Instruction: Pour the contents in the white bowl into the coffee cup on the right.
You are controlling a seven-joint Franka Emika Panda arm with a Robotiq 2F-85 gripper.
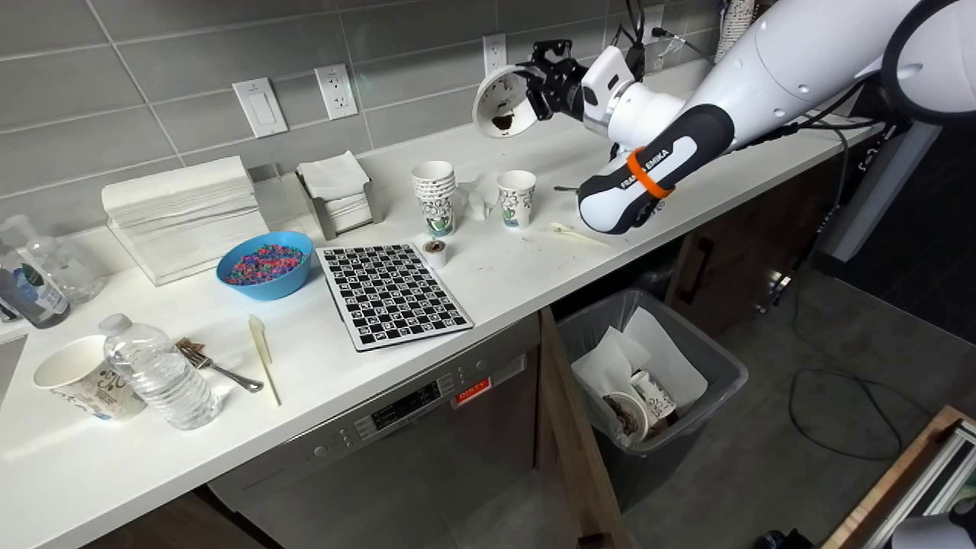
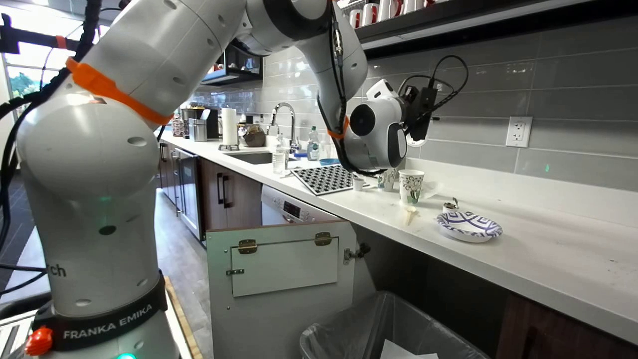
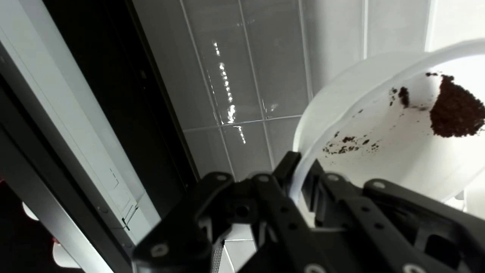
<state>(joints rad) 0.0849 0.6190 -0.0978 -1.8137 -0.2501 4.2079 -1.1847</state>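
My gripper [image 3: 304,172] is shut on the rim of the white bowl [image 1: 499,103], which hangs above the counter near the tiled wall. The bowl is tipped on its side, its mouth facing the camera in an exterior view. Inside, a clump of dark brown grounds [image 3: 456,110] and scattered crumbs cling to the white surface in the wrist view. Below and slightly right of the bowl, the coffee cup [image 1: 517,200] stands upright on the counter, white with a dark leafy print. It also shows as the cup [image 2: 411,187] in an exterior view; its inside is hidden there.
Left of the cup are a stack of paper cups [image 1: 435,200], a small pod [image 1: 435,253], a checkered board [image 1: 393,293] and a blue bowl [image 1: 267,286]. A cream spoon [image 1: 576,233] and striped dish [image 2: 471,227] lie on the right. The bin [image 1: 724,374] is below.
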